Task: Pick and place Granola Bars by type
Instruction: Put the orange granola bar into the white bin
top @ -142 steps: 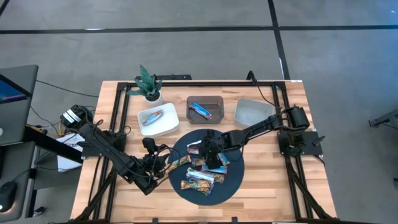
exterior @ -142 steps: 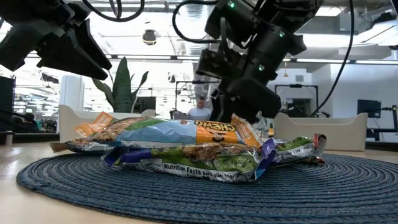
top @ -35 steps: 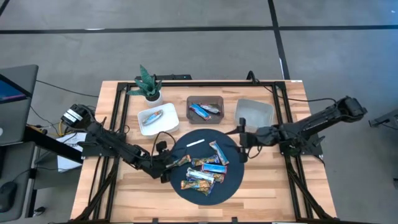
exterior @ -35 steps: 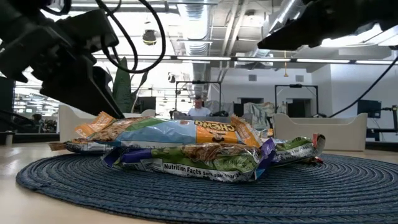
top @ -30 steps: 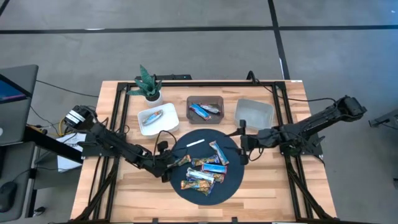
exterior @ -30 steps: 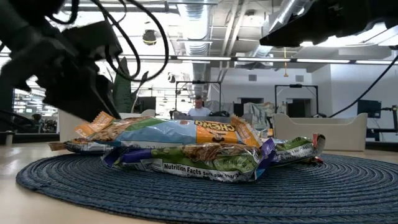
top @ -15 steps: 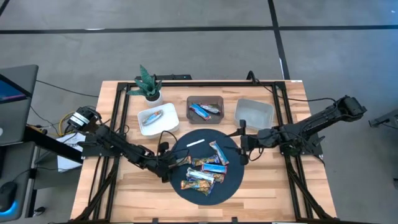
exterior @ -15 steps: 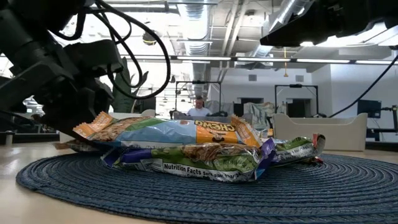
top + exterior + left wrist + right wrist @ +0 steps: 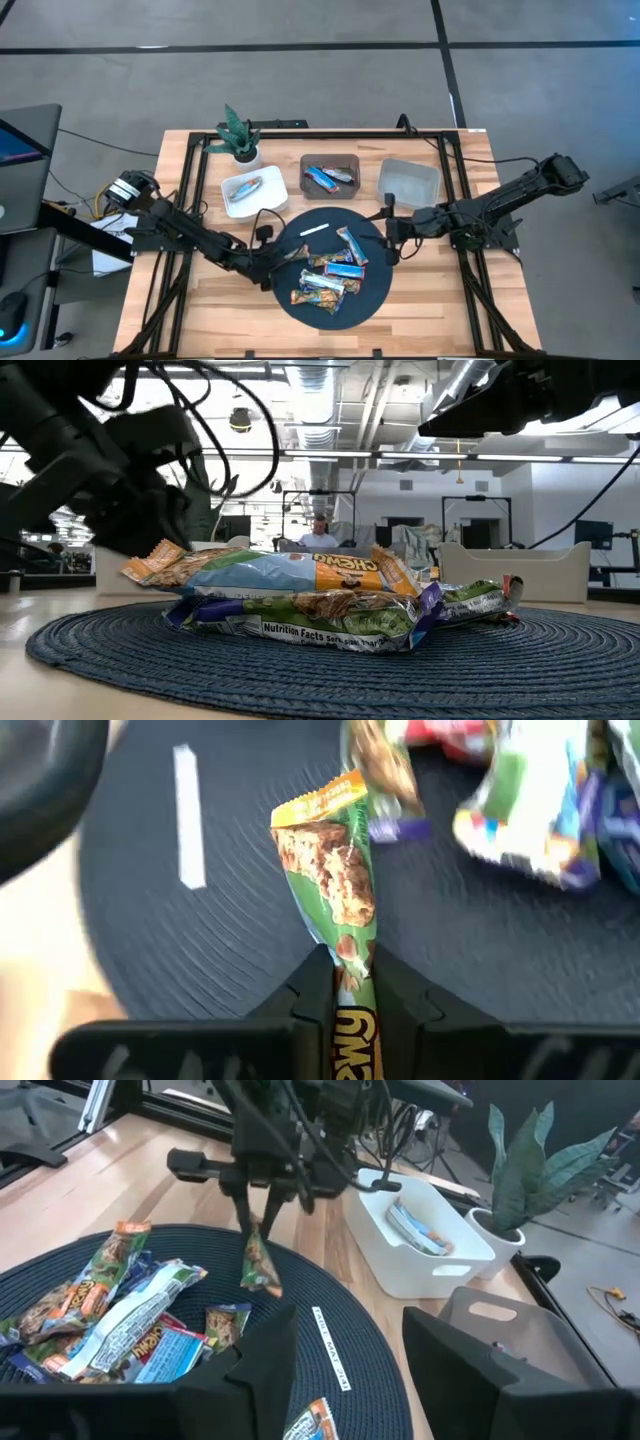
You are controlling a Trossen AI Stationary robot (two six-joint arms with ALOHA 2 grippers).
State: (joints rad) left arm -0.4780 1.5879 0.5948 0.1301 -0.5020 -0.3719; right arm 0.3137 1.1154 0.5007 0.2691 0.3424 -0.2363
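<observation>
Left tool [image 9: 348,982] clamped tight over the mat's left edge; right tool [image 9: 388,229] parted, right of it.

Granola bars [image 9: 320,595] piled on a woven mat [image 9: 560,660].

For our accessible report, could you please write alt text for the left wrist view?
The left gripper is shut on one end of a green and orange granola bar, which hangs over a dark round woven mat. A thin white strip lies on the mat, and more wrapped bars lie farther off.
</observation>
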